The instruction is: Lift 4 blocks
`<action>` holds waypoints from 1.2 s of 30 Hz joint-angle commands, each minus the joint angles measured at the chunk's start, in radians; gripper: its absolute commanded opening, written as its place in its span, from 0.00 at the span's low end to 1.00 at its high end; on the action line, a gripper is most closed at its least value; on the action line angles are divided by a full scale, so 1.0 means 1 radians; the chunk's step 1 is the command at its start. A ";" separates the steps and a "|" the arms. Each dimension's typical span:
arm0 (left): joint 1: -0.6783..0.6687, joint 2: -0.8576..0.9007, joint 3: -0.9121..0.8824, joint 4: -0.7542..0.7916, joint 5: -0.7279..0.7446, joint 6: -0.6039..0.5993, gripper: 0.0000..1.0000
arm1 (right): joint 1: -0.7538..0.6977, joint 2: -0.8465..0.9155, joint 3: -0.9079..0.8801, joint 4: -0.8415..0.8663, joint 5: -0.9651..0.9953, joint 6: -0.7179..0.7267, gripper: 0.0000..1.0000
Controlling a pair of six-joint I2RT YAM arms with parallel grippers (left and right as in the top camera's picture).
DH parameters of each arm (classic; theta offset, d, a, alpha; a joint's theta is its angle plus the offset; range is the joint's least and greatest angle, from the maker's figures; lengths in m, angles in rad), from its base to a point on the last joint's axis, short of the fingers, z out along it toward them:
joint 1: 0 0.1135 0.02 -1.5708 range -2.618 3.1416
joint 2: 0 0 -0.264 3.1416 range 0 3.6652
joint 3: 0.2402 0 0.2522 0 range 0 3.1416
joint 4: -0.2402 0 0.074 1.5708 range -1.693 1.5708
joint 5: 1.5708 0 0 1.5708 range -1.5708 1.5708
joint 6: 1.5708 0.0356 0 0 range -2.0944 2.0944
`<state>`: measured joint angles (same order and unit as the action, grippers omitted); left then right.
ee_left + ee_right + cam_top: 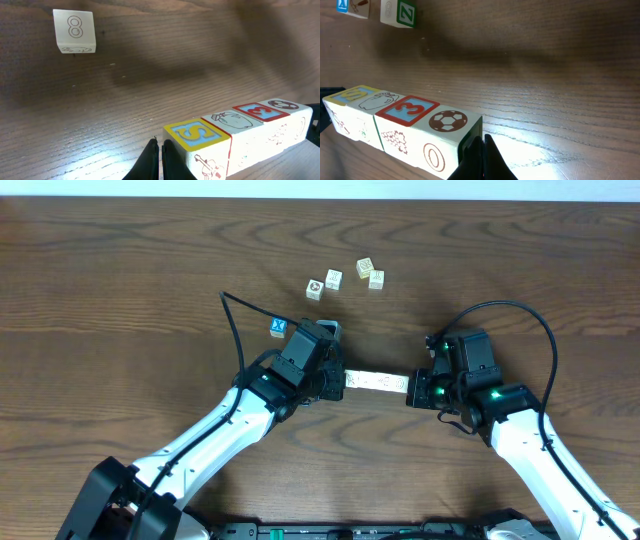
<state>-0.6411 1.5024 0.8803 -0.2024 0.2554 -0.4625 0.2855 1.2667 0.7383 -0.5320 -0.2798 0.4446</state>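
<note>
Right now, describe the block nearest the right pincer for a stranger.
Midway across the table, a row of four blocks is pinched between the left pincer and the right pincer. It is the end block at the right one; only it shows a football.

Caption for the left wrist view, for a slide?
Row of four blocks pressed against the shut left gripper, one loose block beyond.

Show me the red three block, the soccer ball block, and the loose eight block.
red three block (407, 111): right wrist view, on the numeral.
soccer ball block (448, 121): right wrist view, on the ball print.
eight block (74, 27): left wrist view, on the numbered face.
</note>
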 commanded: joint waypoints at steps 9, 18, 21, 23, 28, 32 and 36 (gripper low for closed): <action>-0.031 -0.028 0.053 0.029 0.144 0.018 0.07 | 0.031 -0.019 0.066 0.015 -0.200 0.011 0.01; -0.031 -0.029 0.053 0.029 0.145 0.017 0.07 | 0.031 -0.019 0.066 0.015 -0.200 0.011 0.01; -0.032 -0.029 0.053 0.029 0.145 0.017 0.07 | 0.031 -0.019 0.066 0.015 -0.200 0.011 0.01; -0.032 -0.029 0.053 0.029 0.145 0.017 0.07 | 0.031 -0.019 0.066 0.015 -0.200 0.011 0.01; -0.032 -0.031 0.053 0.029 0.145 0.017 0.07 | 0.031 -0.019 0.067 0.015 -0.200 0.011 0.01; -0.031 -0.043 0.053 0.029 0.144 0.018 0.07 | 0.031 -0.019 0.067 0.016 -0.200 0.011 0.01; -0.031 -0.053 0.053 0.029 0.129 0.017 0.07 | 0.031 -0.019 0.073 0.015 -0.201 0.011 0.01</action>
<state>-0.6392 1.4780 0.8803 -0.2016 0.2516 -0.4622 0.2855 1.2667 0.7586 -0.5419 -0.2760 0.4446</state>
